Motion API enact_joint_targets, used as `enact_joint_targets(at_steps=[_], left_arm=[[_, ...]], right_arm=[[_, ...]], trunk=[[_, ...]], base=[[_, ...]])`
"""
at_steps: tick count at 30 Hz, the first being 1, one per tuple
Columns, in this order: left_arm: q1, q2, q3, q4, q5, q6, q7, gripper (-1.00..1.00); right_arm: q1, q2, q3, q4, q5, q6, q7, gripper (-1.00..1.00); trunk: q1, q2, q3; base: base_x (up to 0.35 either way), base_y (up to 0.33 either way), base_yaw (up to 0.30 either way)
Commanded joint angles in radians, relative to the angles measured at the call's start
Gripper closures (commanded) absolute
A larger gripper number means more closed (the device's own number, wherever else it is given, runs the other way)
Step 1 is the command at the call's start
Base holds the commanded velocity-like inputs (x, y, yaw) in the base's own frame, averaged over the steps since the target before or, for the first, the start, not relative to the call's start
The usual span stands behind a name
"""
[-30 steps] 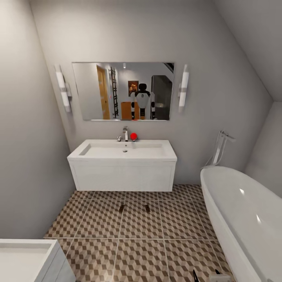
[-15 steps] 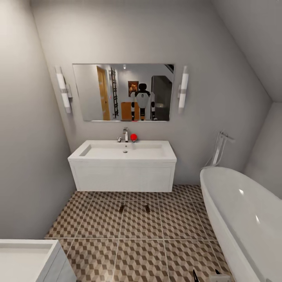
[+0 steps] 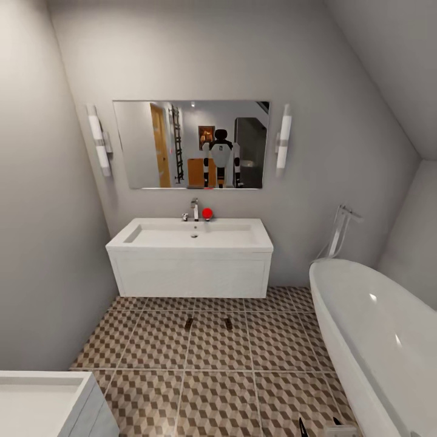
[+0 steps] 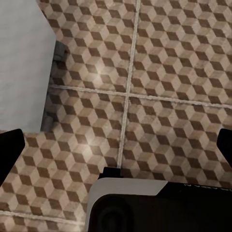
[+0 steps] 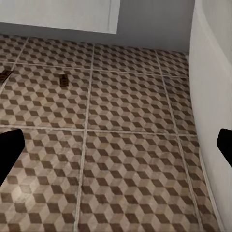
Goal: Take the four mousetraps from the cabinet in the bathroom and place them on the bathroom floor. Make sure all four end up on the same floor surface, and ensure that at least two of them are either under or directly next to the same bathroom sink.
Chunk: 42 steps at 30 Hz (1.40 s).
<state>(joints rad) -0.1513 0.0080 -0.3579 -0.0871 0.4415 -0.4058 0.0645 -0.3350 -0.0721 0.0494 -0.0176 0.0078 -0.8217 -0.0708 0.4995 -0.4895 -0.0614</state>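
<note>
Two mousetraps (image 3: 188, 323) (image 3: 228, 323) lie side by side on the patterned bathroom floor (image 3: 218, 394), one tile in front of the white bathroom sink (image 3: 191, 255). The right wrist view shows one mousetrap (image 5: 63, 79) and the edge of another (image 5: 6, 75) far ahead of my right gripper (image 5: 116, 145), which is open and empty. Its dark fingertips (image 3: 301, 426) peek in at the head view's bottom edge. My left gripper (image 4: 116, 145) hangs open over bare tiles. An orange-brown cabinet (image 3: 195, 172) is reflected in the mirror behind my own reflection.
A white oval bathtub (image 3: 376, 340) fills the right side, and its wall (image 5: 212, 96) runs alongside my right gripper. A white boxy unit (image 3: 42, 403) stands at the bottom left, close to my left gripper (image 4: 21, 63). Grey walls close in on both sides.
The whole head view has shifted slightly, with the mirror and sink sitting a little lower, so the camera moved. The mousetraps and grippers show no movement of their own.
</note>
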Motion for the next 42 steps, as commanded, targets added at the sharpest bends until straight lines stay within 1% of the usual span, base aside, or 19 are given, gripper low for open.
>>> enact_joint_targets(at_steps=[1, 13, 36, 42], left_arm=[[-0.001, 0.000, -0.009, 0.000, 0.003, -0.002, 0.006, -1.00], [-0.001, 0.000, -0.009, 0.000, 0.003, -0.003, 0.006, -1.00], [-0.001, 0.006, -0.010, 0.000, 0.002, -0.010, 0.003, -1.00], [-0.001, 0.006, -0.010, 0.000, 0.002, -0.008, 0.003, -1.00]], right_arm=[[-0.001, 0.000, 0.006, 0.001, 0.001, -0.002, -0.007, -1.00], [-0.001, 0.000, 0.006, 0.001, 0.001, -0.002, -0.007, -1.00], [-0.001, 0.000, 0.006, 0.001, 0.001, -0.002, -0.007, -1.00], [-0.001, 0.000, 0.006, 0.001, 0.001, -0.002, -0.007, -1.00]], trunk=[[-0.003, 0.005, 0.001], [-0.049, 0.089, 0.039], [-0.049, 0.089, 0.039], [-0.049, 0.089, 0.039]], base=[[0.000, 0.000, 0.000], [0.000, 0.000, 0.000], [-0.001, 0.000, 0.000], [-0.236, 0.000, 0.000]])
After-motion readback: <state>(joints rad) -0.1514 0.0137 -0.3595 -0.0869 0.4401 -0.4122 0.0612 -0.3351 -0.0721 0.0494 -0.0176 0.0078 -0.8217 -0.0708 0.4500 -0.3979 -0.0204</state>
